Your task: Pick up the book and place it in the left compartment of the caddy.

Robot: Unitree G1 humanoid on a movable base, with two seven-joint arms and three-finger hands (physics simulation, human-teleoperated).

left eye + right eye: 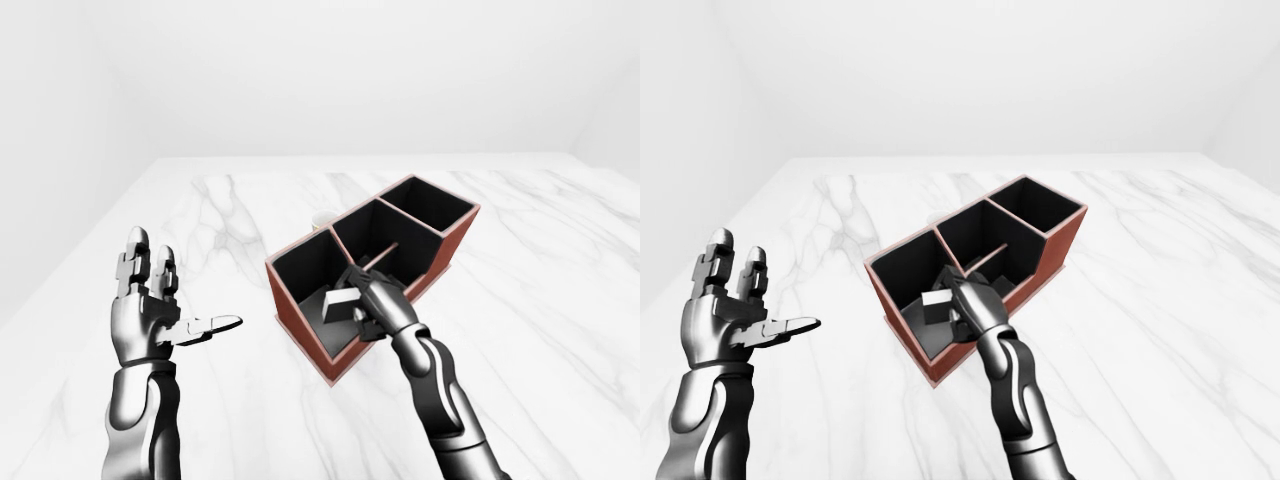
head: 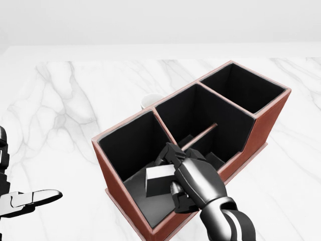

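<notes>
So the book (image 2: 161, 179) is sitting in the right hand (image 2: 186, 176), which is wrapping its fingers around it from the view's right, and the whole thing is hanging inside the mouth of the caddy (image 2: 116, 186), specifically the compartment at the view's lower left, the one the task wants. The book is showing a pale top face and a dark side, and its long axis looks to be running roughly across that compartment, tilting down toward the lower left, though I'm guessing a bit since the hand is covering most of it. It's sitting just left of the hand's palm and above the grey compartment floor; whether it's touching the floor yet I can't tell. What the drop is depending on is keeping it left of the divider, which the knuckles are sitting over right now. The left hand (image 1: 150, 315) is hanging well apart over the marble desk (image 1: 560, 260), fingers spread, holding nothing, so the right is doing all the work. A small white thing (image 2: 149, 100) is peeking out behind the caddy. No labels or writing anywhere that I can read.
</notes>
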